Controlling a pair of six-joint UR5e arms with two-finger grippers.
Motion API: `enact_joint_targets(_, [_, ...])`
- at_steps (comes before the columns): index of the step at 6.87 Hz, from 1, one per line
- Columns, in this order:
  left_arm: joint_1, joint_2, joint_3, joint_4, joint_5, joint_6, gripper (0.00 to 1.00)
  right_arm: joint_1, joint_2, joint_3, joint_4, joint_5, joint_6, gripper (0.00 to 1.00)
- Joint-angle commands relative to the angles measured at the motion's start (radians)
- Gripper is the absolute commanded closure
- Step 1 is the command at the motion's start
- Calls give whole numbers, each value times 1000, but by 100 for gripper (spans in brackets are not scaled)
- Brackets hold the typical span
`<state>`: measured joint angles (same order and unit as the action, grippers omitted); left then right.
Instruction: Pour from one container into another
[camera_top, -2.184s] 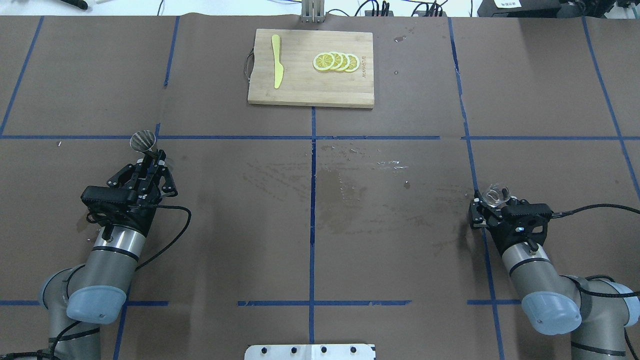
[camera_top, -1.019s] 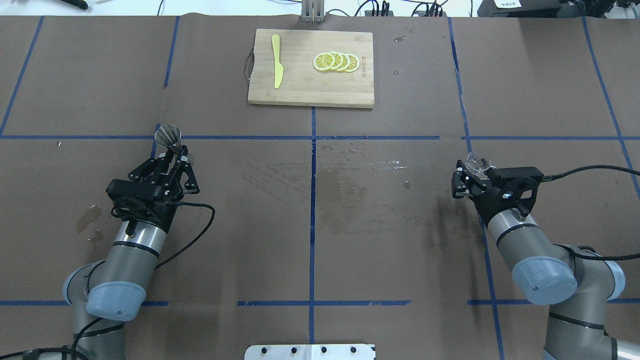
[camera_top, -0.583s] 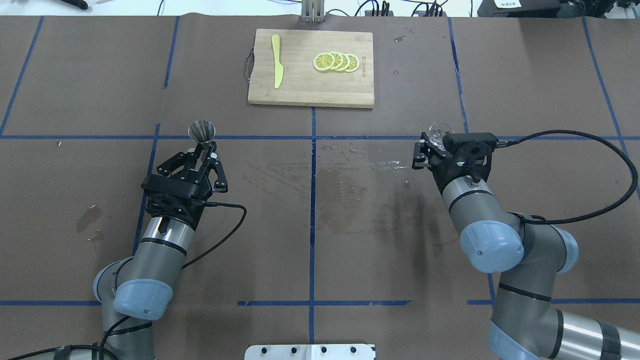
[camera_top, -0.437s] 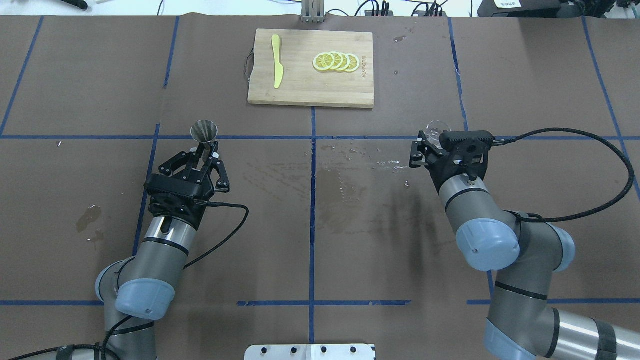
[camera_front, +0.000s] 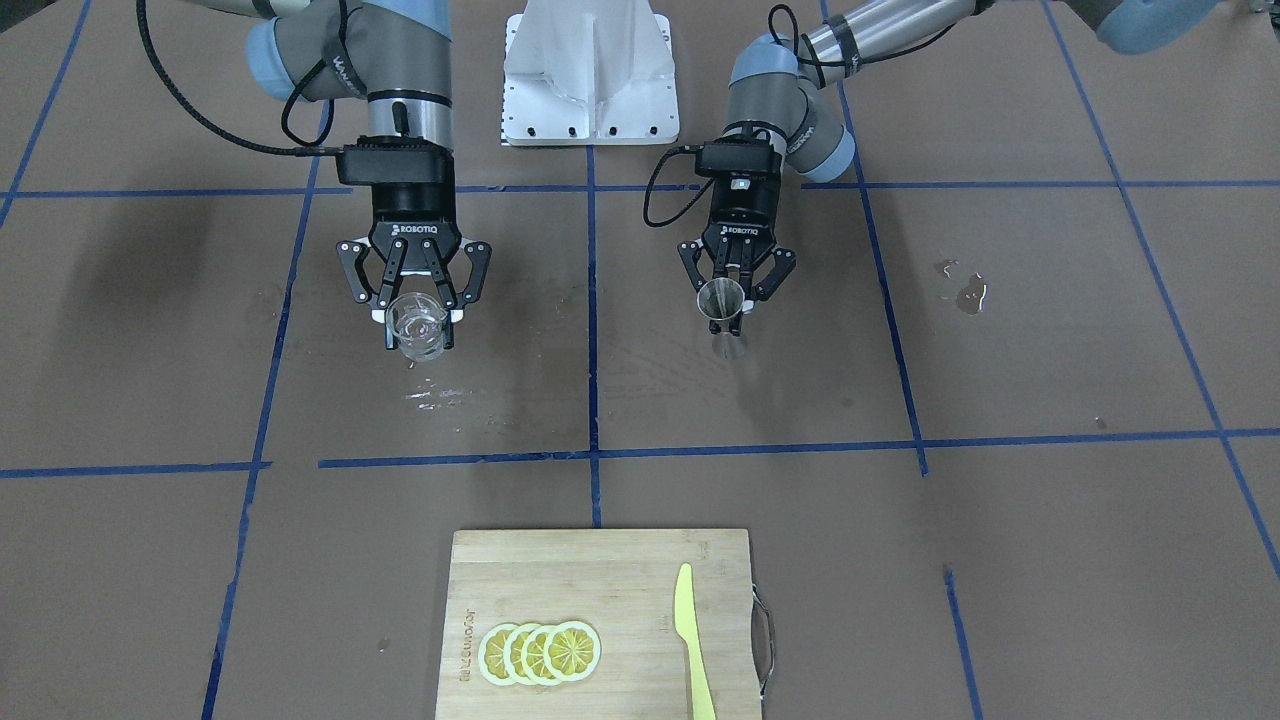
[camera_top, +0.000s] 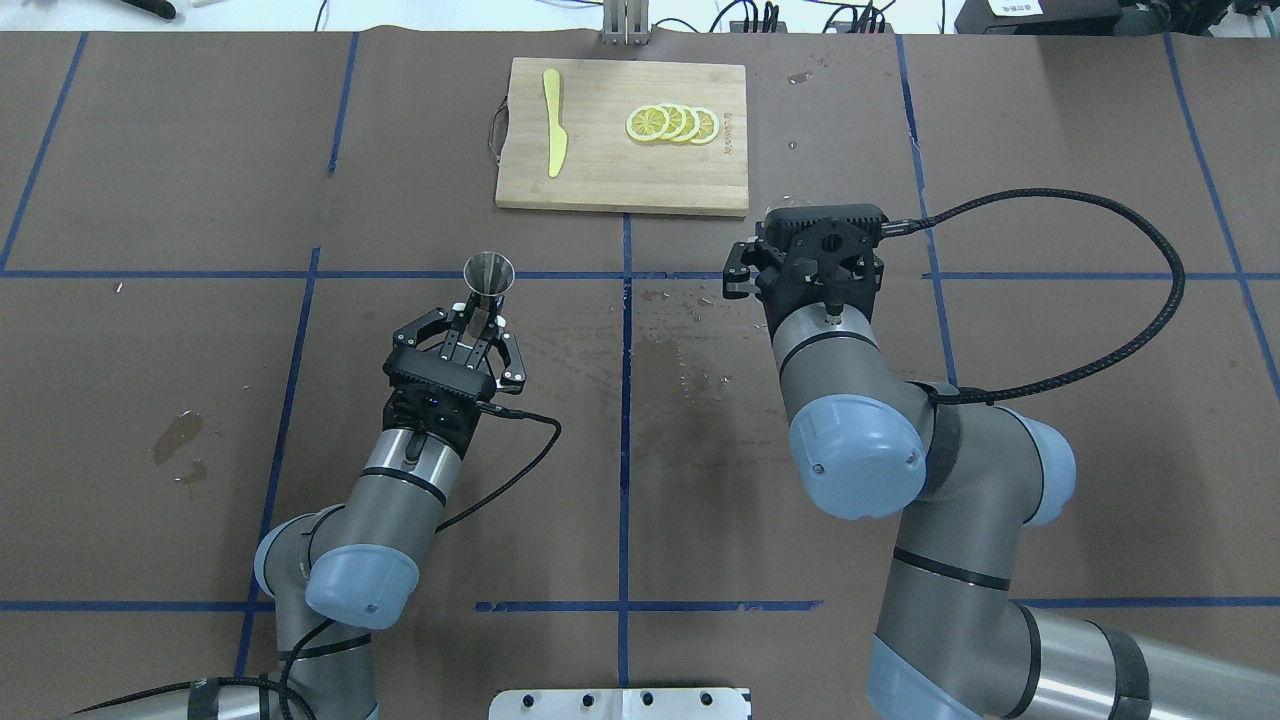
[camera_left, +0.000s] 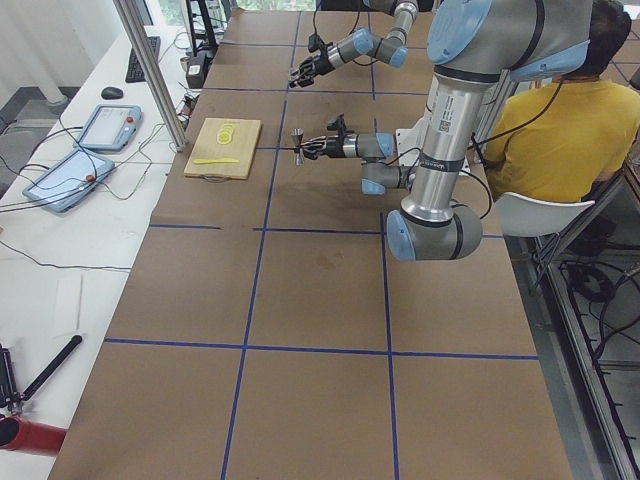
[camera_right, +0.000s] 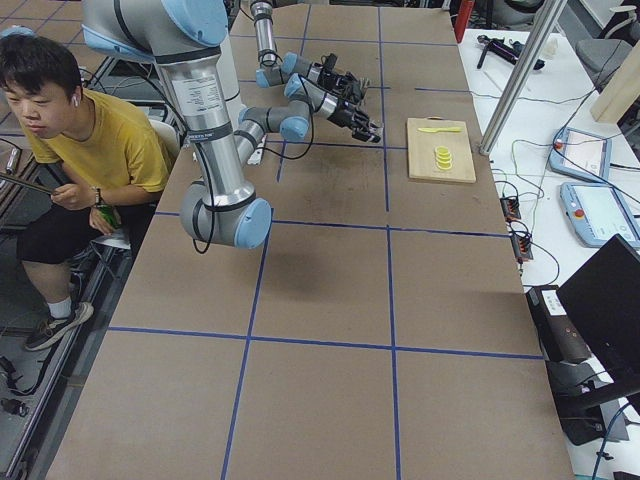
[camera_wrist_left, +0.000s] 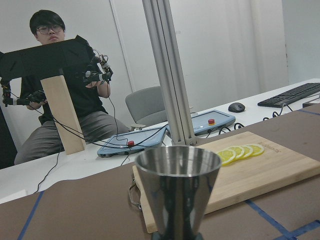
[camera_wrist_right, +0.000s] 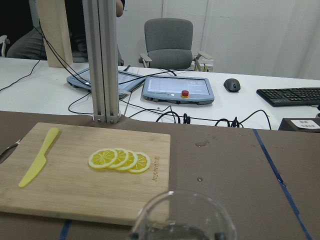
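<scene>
Exterior front-facing: pinching a steel jigger (camera_front: 721, 297) upright in the left gripper (camera_front: 727, 312), clamping a clear glass cup (camera_front: 415, 320) in the right gripper (camera_front: 417, 336), well apart.

Steel-grey jigger (camera_front: 722, 297); clear beaker (camera_front: 417, 326); brown table (camera_front: 1000, 330) gridded in blue.

Bamboo cutting board (camera_top: 620, 160) at far middle of brown-papered table (camera_top: 150, 150), yellow plastic knife (camera_top: 553, 120) on its left part, four overlapping lemon slices (camera_top: 672, 123) on its right, blue tape grid (camera_top: 626, 400), wet patch (camera_top: 178, 432) near left, person in yellow shirt (camera_right: 100, 140) seated off the table.
</scene>
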<state>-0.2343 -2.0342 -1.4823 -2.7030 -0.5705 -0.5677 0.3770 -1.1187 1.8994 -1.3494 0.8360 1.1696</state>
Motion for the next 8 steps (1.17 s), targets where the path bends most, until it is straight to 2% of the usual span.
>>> enact_joint_targets(1, [-7, -46, 4, 51, -34, 2, 100, -18, 69, 15, -111, -1, -1, 79])
enact_joint_targets(3, [-11, -99, 43, 55, -69, 2, 100, -26, 144, 7, -230, 0, -22, 79])
enact_joint_targets(5, [-10, -156, 81, 138, -75, 0, 100, -30, 171, -9, -237, -1, -100, 80])
enact_joint_targets(8, [-4, -201, 115, 140, -75, 0, 100, -23, 217, -68, -238, -3, -146, 81])
